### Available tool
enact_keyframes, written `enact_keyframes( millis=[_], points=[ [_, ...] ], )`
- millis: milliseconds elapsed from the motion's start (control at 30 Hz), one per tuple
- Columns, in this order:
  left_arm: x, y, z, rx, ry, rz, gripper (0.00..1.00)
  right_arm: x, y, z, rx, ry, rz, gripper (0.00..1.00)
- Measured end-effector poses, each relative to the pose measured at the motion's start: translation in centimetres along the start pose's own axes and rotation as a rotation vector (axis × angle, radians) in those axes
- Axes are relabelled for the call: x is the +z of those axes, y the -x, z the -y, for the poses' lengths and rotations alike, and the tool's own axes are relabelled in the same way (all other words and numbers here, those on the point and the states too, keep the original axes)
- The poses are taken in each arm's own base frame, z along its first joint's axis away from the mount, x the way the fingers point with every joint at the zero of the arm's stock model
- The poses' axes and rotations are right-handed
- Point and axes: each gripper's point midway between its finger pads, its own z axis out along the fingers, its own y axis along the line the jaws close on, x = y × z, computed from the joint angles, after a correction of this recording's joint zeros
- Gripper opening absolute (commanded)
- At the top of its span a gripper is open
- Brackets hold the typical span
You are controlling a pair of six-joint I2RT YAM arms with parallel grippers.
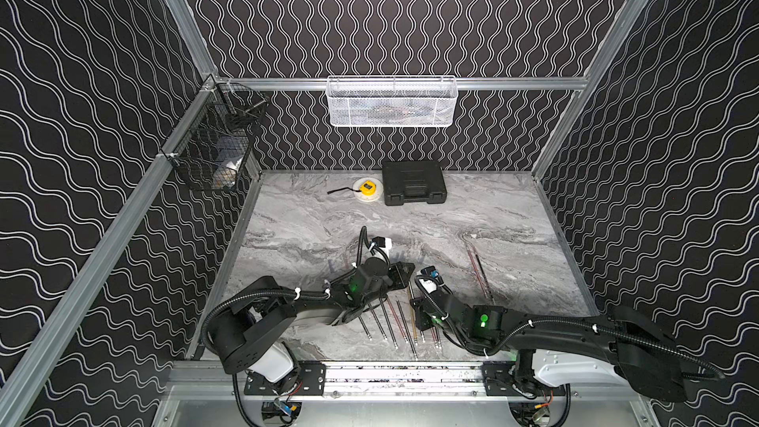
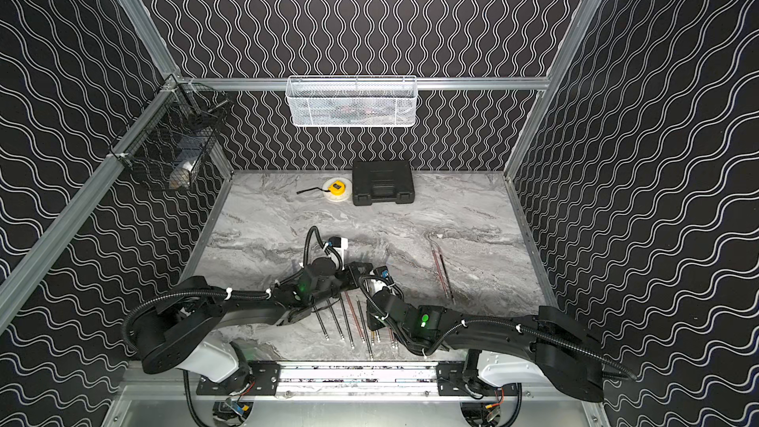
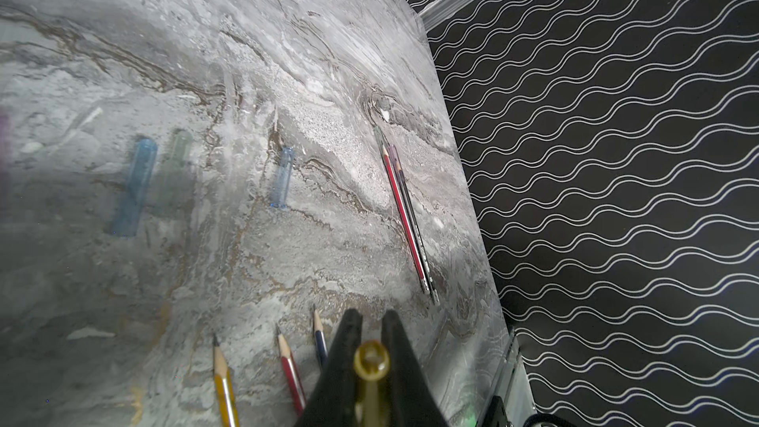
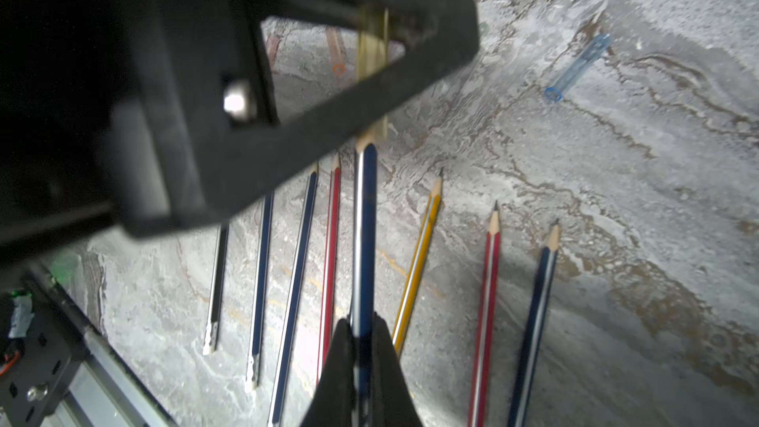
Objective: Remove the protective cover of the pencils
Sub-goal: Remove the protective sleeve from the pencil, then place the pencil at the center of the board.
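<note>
My left gripper [image 3: 371, 322] [image 1: 404, 271] is shut on a yellowish protective cover [image 3: 371, 357] [image 4: 371, 45]. A little nearer the front, my right gripper [image 4: 361, 330] [image 1: 419, 310] is shut on a dark blue pencil [image 4: 364, 236], whose sharpened end sits at the mouth of that cover. Several bare pencils [image 4: 417, 256] [image 1: 386, 318] [image 2: 349, 318] lie in a row on the marble table [image 1: 312, 236], points away from the front edge. Loose covers, blue [image 3: 135, 186] [image 4: 577, 69], green [image 3: 176, 166] and blue [image 3: 281, 178], lie beyond them. Two capped pencils [image 3: 406, 215] [image 1: 478, 271] lie at the right.
A black case [image 1: 414, 182] and a yellow tape measure on a white disc [image 1: 366, 188] stand at the back. A white mesh basket [image 1: 392, 102] and a black wire basket [image 1: 213, 149] hang on the walls. A metal rail [image 1: 410, 375] runs along the front.
</note>
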Motion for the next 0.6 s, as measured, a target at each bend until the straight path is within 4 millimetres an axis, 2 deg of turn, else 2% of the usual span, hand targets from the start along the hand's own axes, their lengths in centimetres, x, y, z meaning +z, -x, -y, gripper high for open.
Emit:
enact_keyframes(
  millis=[233,400,600],
  points=[
    [-0.3,1.1,-0.9,-0.01,0.026,0.026,0.0,-0.2,-1.7,-1.0,-0.025,0.04,-0.028,0.0],
    [-0.4,2.0,-1.9,-0.022,0.045,0.042,0.0,-0.8,-1.7,-1.6,-0.016,0.062,-0.013,0.0],
    [-0.5,2.2,-2.0,-0.026,0.045,0.042,0.0,-1.4,-1.1,-1.8,-0.006,0.071,0.016,0.0]
  ],
)
